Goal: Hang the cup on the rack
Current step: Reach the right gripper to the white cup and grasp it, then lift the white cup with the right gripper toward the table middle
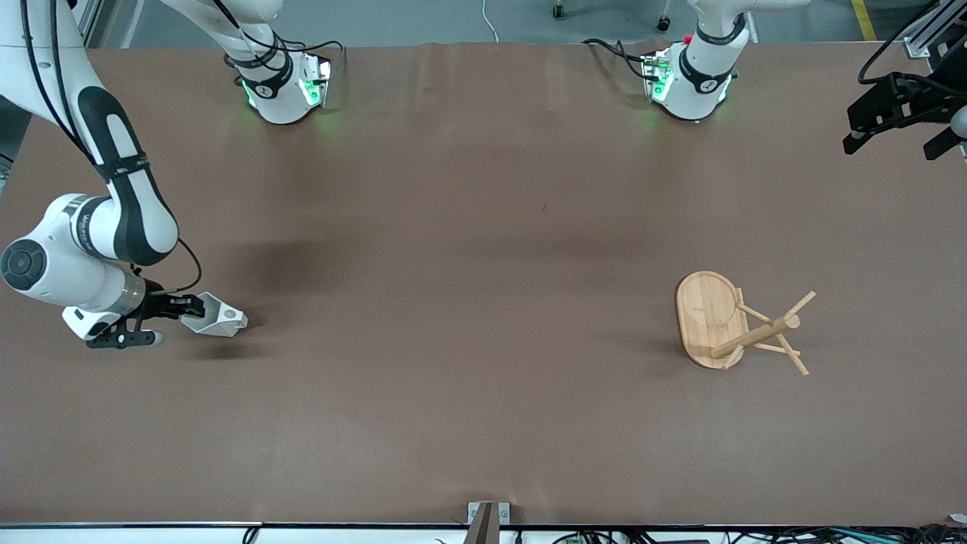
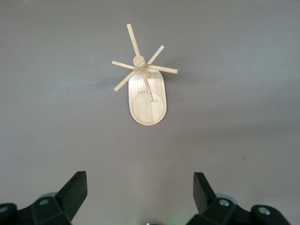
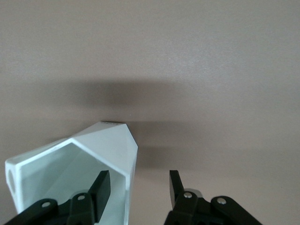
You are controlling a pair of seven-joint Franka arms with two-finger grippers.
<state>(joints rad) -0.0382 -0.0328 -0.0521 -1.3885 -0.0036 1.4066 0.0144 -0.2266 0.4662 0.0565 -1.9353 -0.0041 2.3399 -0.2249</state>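
Note:
The white faceted cup (image 1: 217,318) stands upright on the brown table near the right arm's end, with its mouth toward my right gripper (image 1: 193,306). In the right wrist view the right gripper (image 3: 138,177) is open and straddles the cup's (image 3: 110,145) rim wall, with one finger inside the mouth and the other outside. The fingers are not pressed on the wall. The bamboo rack (image 1: 744,325) stands toward the left arm's end. My left gripper (image 1: 895,113) hangs open and empty high by the table edge. In its wrist view the left gripper (image 2: 140,180) looks down on the rack (image 2: 146,93).
The two arm bases (image 1: 283,83) stand along the edge farthest from the front camera. A wide stretch of bare brown table (image 1: 468,302) lies between cup and rack. A small metal bracket (image 1: 487,517) sits at the nearest edge.

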